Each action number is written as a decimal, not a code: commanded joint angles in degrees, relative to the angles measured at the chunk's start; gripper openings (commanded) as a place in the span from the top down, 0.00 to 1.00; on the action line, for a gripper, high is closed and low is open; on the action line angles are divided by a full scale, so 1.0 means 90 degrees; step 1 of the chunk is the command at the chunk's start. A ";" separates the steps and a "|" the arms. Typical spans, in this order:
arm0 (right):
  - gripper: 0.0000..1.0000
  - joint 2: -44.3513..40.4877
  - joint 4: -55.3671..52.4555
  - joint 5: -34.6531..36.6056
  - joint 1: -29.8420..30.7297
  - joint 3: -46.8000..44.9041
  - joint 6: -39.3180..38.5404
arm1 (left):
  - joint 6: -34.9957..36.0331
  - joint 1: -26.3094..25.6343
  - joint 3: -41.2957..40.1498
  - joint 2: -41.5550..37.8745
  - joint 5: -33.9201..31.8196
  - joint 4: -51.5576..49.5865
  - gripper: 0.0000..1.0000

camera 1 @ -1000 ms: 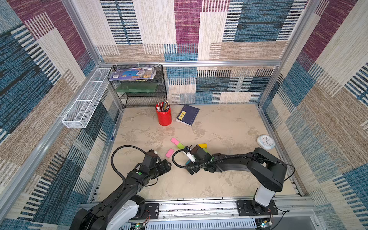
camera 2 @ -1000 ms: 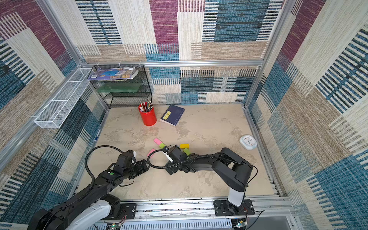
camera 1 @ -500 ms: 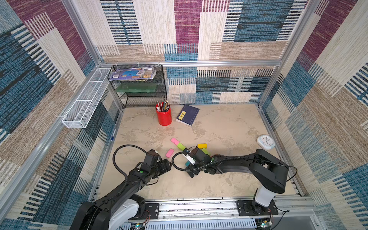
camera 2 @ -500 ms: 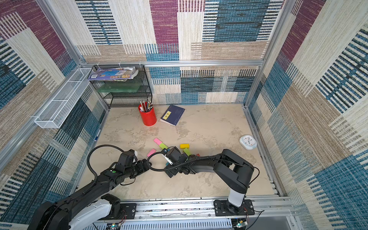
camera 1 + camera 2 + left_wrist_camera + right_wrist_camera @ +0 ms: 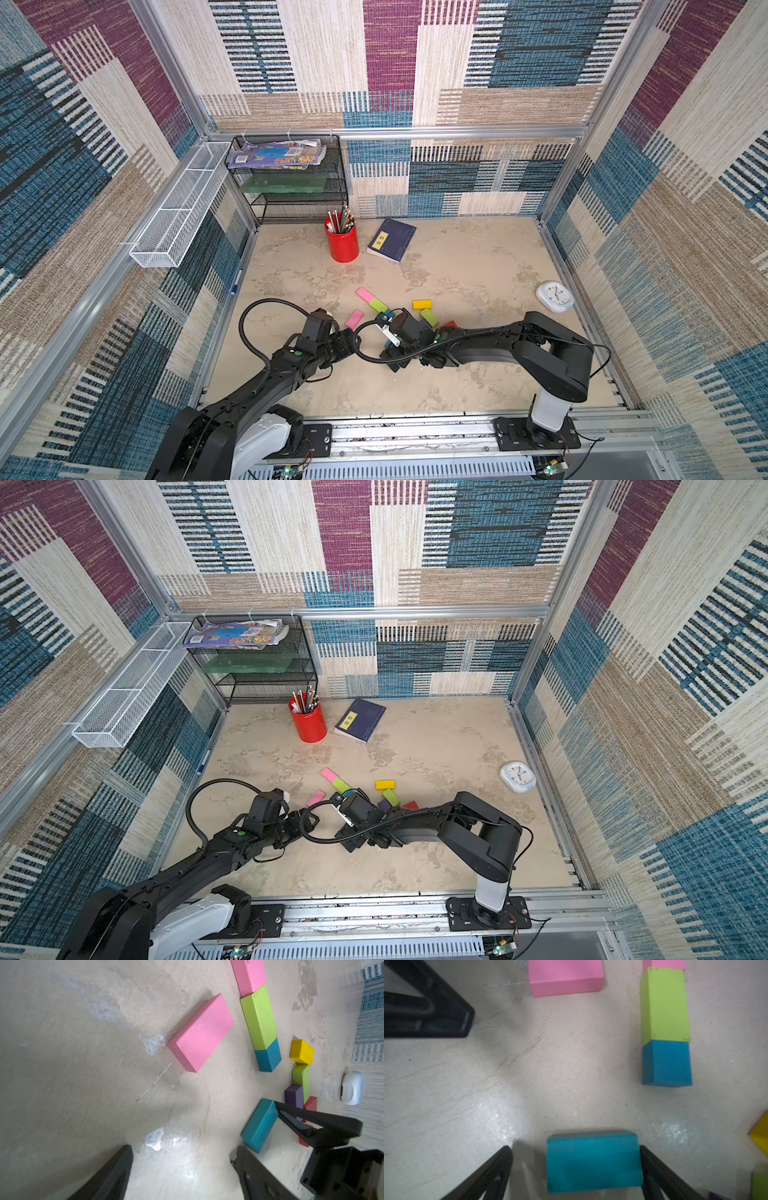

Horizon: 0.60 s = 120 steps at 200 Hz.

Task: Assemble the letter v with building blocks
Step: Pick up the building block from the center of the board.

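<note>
the right gripper [image 5: 575,1147] stood wide open astride the long teal block [image 5: 591,1161], one finger against its end and the other clear, so nothing was clamped yet. over the last second it had barely moved, so i judged a pick-up was beginning. the left gripper [image 5: 181,1147] hung open and empty over bare table [image 5: 83,1064]. beyond, a pink block [image 5: 248,974], a lime block [image 5: 259,1018] and a small teal square [image 5: 268,1055] lay touching end to end, one stroke of the v. a loose pink block [image 5: 201,1032] lay beside them.
</note>
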 commanded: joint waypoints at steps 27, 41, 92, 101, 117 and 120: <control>0.06 -0.0104 -0.0463 0.0228 0.0006 -0.0133 -0.0007 | 0.0249 0.0005 0.0038 0.0115 0.0109 -0.0071 0.19; 0.06 -0.0148 -0.0458 0.0209 -0.0001 -0.0145 0.0000 | 0.0263 0.0008 0.0048 0.0147 0.0117 -0.0057 0.19; 0.09 -0.0118 -0.0455 0.0169 -0.0010 -0.0099 -0.0001 | 0.0352 0.0017 0.0153 0.0382 0.0206 -0.0010 0.19; 0.09 -0.0104 -0.0439 0.0183 -0.0011 -0.0099 0.0007 | 0.0352 0.0015 0.0171 0.0426 0.0225 -0.0005 0.19; 0.10 -0.0082 -0.0438 0.0199 -0.0019 -0.0084 0.0010 | 0.0346 0.0015 0.0175 0.0480 0.0264 0.0050 0.19; 0.10 -0.0072 -0.0439 0.0198 -0.0025 -0.0075 0.0006 | 0.0340 0.0015 0.0180 0.0489 0.0273 0.0055 0.19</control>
